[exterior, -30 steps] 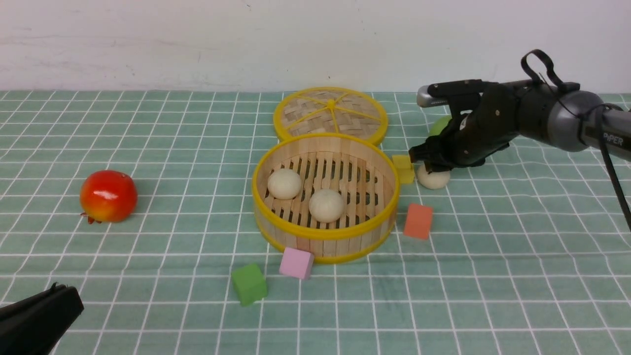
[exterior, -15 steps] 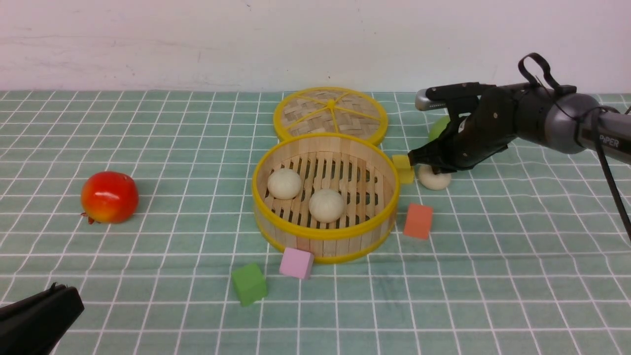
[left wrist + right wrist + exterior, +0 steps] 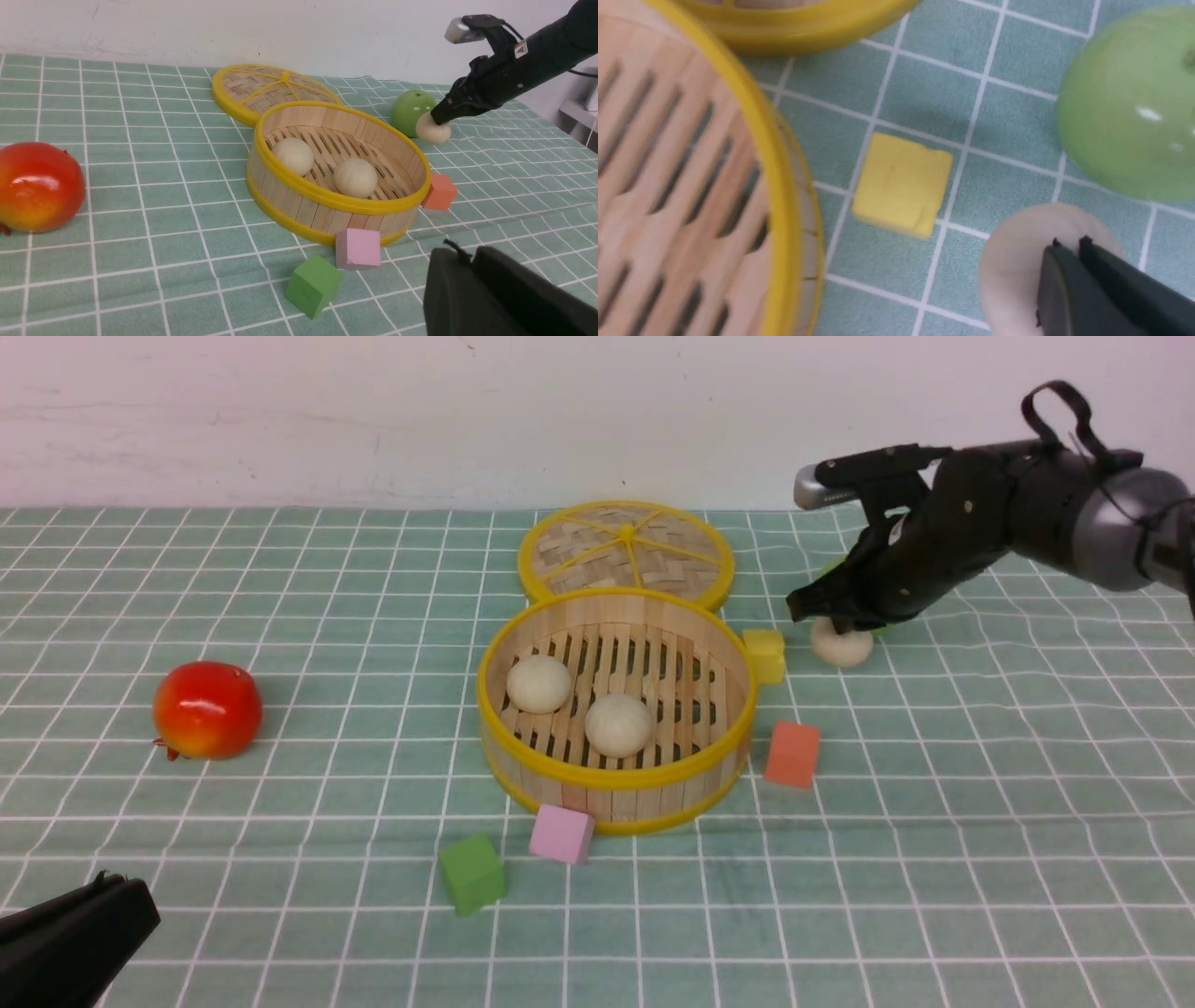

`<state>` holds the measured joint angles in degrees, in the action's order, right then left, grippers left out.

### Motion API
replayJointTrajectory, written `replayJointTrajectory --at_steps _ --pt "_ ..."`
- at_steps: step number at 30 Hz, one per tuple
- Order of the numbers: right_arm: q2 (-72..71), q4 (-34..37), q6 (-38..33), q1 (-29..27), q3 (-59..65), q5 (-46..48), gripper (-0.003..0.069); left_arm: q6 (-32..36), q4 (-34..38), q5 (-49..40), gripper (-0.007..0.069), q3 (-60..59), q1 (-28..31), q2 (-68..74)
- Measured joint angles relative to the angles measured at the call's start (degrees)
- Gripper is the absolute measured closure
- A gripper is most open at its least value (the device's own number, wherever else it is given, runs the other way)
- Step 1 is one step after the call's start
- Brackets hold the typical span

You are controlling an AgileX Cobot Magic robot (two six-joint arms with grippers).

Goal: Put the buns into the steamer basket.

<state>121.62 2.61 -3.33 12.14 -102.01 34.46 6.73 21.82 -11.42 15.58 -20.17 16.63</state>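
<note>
Three buns: one bun (image 3: 841,643) right at the right gripper's (image 3: 829,619) fingertips, a second bun (image 3: 539,683) and a third bun (image 3: 618,724) well apart from them, inside the one steamer basket (image 3: 616,782). One woven lid (image 3: 625,551). Two fruits: a green apple (image 3: 412,112) just beside those fingertips, a red pomegranate (image 3: 206,708) far from them. Four cubes: a yellow cube (image 3: 765,654) near the fingertips, then an orange cube (image 3: 792,755), a pink cube (image 3: 561,833) and a green cube (image 3: 472,873) farther off.
</note>
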Motion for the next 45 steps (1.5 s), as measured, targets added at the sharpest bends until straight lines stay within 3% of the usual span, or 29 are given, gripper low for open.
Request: replayJointTrajectory --at_steps 10,19,23,29,34,35,37,40,42,44,45 --pt "-6.7 9.4 -10.7 9.1 0.0 -4.4 0.0659 0.0 0.0 0.0 0.0564 0.0 0.0 0.0" --pt "1.5 10.7 -10.7 12.9 0.0 -8.3 0.0635 0.0 0.0 0.0 0.0552 0.0 0.0 0.0" --pt "3.9 10.9 -10.7 13.5 0.1 -10.5 0.0561 0.0 0.0 0.0 0.0550 0.0 0.0 0.0" --pt "4.3 11.0 -10.6 13.7 0.2 -11.0 0.0248 0.0 0.0 0.0 0.0549 0.0 0.0 0.0" --pt "-2.9 9.7 -10.5 13.7 0.2 -0.7 0.0102 0.0 0.0 0.0 0.0545 0.0 0.0 0.0" --pt "-3.9 9.5 -10.4 13.7 0.2 0.0 0.0101 0.0 0.0 0.0 0.0545 0.0 0.0 0.0" --pt "-10.3 7.3 -8.2 13.7 0.3 10.1 0.0109 0.0 0.0 0.0 0.0545 0.0 0.0 0.0" --pt "-18.5 3.6 -4.5 13.7 2.3 19.8 0.0181 0.0 0.0 0.0 0.0545 0.0 0.0 0.0" --pt "-24.4 1.5 -1.7 13.7 5.9 24.5 0.0259 0.0 0.0 0.0 0.0545 0.0 0.0 0.0" --pt "-31.2 -0.1 1.6 13.7 12.1 28.0 0.0394 0.0 0.0 0.0 0.0545 0.0 0.0 0.0" --pt "-31.8 -0.1 1.8 13.7 12.7 28.1 0.0405 0.0 0.0 0.0 0.0545 0.0 0.0 0.0"
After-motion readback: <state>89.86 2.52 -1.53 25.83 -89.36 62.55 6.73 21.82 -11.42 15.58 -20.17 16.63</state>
